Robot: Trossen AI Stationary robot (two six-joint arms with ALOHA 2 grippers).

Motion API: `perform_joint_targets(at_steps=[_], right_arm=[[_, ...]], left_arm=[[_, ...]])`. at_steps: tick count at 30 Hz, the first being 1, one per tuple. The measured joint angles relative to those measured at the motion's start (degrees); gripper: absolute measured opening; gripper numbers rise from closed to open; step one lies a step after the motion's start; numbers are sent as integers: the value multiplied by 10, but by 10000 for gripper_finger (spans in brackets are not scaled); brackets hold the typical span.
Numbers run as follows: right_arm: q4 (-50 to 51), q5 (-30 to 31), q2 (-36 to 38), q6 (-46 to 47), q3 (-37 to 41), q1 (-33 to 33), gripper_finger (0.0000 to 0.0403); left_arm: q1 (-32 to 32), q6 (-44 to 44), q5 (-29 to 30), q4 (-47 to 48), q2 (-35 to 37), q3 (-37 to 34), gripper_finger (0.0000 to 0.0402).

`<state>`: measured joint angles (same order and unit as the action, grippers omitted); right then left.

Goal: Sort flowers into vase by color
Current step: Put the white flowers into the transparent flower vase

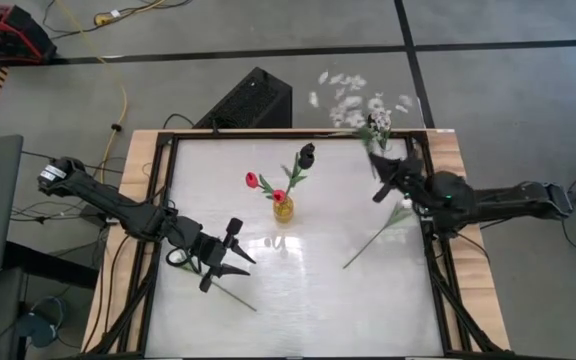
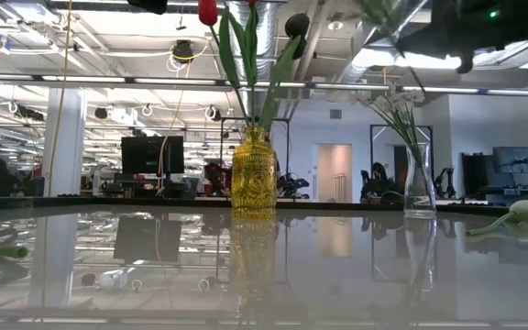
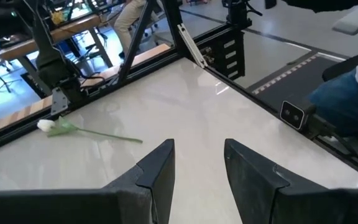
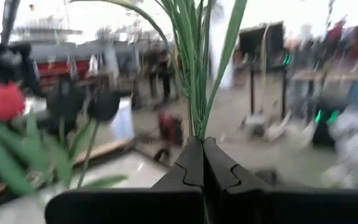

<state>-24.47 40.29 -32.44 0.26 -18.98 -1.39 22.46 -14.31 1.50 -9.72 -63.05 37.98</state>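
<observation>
A yellow vase (image 1: 283,208) at mid-table holds red flowers (image 1: 252,180) and a dark bloom (image 1: 306,155). A clear vase (image 2: 418,188) with green stems in it stands toward the right. My right gripper (image 1: 378,160), high at the far right, is shut on a spray of tiny white blossoms (image 1: 356,105). A white bud flower (image 1: 380,232) lies flat on the table to the right of the yellow vase. My left gripper (image 1: 223,255) hovers open at the near left, and a green stem (image 1: 234,294) lies on the table by it. My right gripper pinches the spray's bunched green stems (image 4: 197,124) between its two shut fingers (image 4: 194,165), close to the stems' lower end. The stems run straight on from the fingers. The blossom end reaches out over the table's far edge, and the spray is lifted clear of the table.
A black frame (image 1: 158,200) runs around the tabletop. A black box (image 1: 253,100) and cables lie on the floor beyond the far edge. People and desks show in the room behind. Bare tabletop lies between the yellow vase and the near edge.
</observation>
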Motion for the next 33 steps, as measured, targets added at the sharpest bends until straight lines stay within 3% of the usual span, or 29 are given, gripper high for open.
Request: perform_joint_targets(at_steps=[6,12,17,23,33], right_arm=[[-67,88,43,-107,35,-21,15],[-220,90,51,-126,113,-87,15],[-359,22,46,-93,176,-165,15],[-379,-69,5,-8,185,-266,15],[-455,-100,-130,40,186,-376,15]], left_arm=[[0,0,0,2,0,0,128],[0,-11,0,0,0,0,128],[0,-11,0,-2,0,0,128],[-2,-11,-1,-8,0,0,128],[-2,-6,-1,-9,0,0,128]])
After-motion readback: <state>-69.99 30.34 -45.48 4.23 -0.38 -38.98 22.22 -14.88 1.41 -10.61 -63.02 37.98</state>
